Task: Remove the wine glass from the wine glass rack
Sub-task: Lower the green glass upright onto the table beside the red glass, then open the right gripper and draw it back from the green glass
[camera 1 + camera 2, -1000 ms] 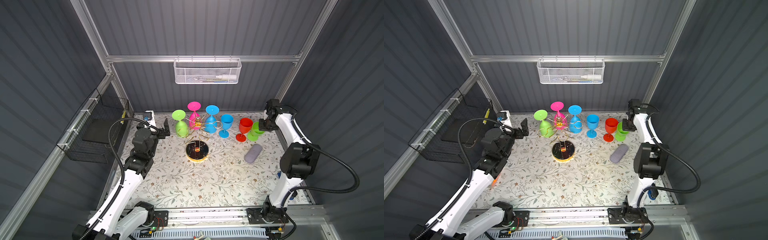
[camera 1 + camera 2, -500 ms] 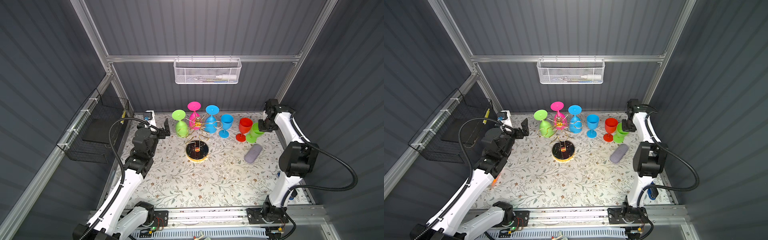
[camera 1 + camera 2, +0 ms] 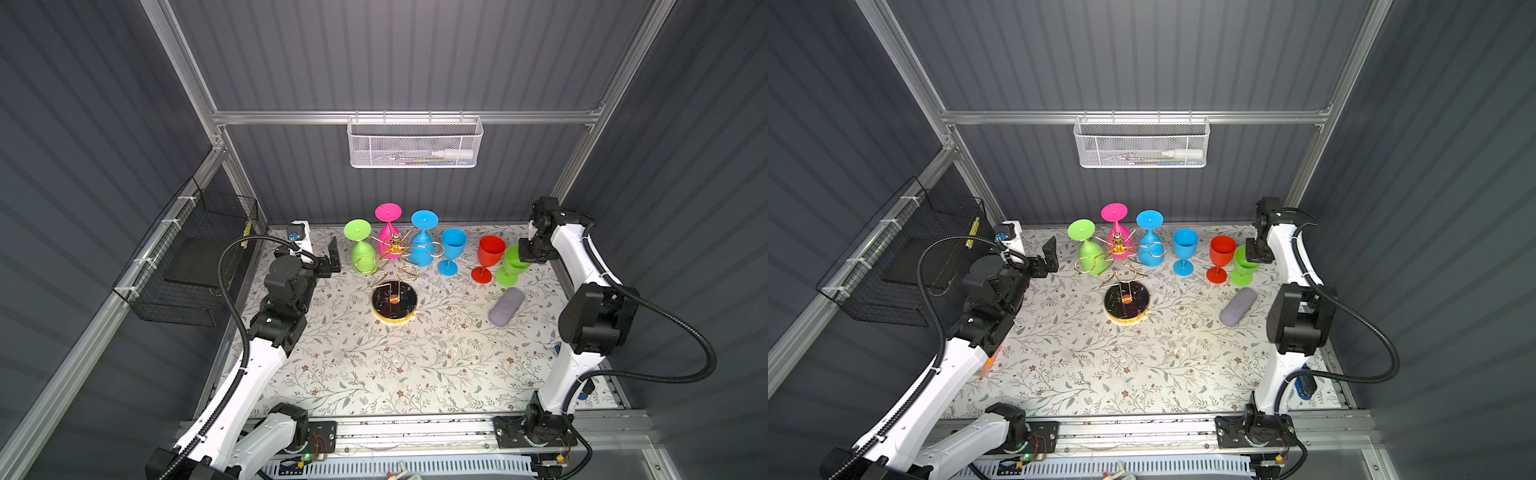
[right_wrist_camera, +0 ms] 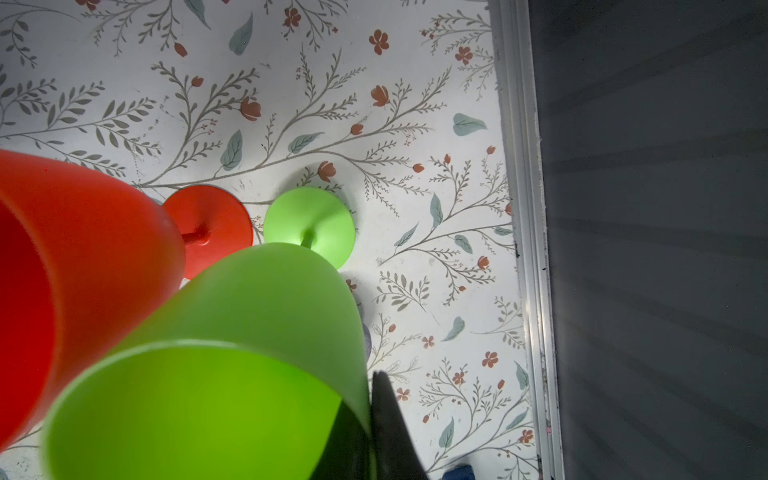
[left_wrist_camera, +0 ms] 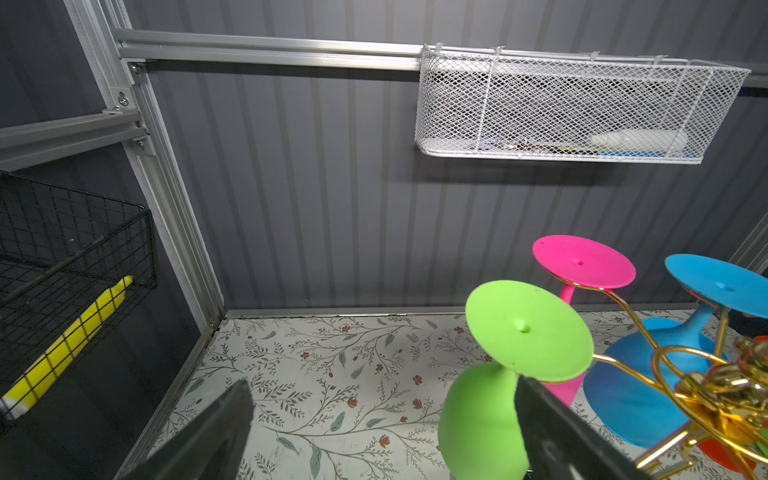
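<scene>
1. Right gripper [image 3: 524,258] has eased slightly lower, pinched shut on the rim of the upright green wine glass [image 3: 512,266]. The glass's foot is just beside the red wine glass [image 3: 490,251], far right.
2. Left gripper [image 5: 382,419] is unchanged: jaws wide, empty, just left of the hanging green wine glass [image 3: 362,255].
3. Wine glass rack [image 3: 405,305] stands mid-table [image 3: 415,365], toward the far side. Pink wine glass [image 3: 386,241] and blue wine glass [image 3: 420,249] also hang on it bowl-down.

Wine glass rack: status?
Left gripper open, beside hanging green glass. Right gripper shut on rim of standing green glass. Wine glass rack carries it plus pink glass, blue glass. Way clear.
</scene>
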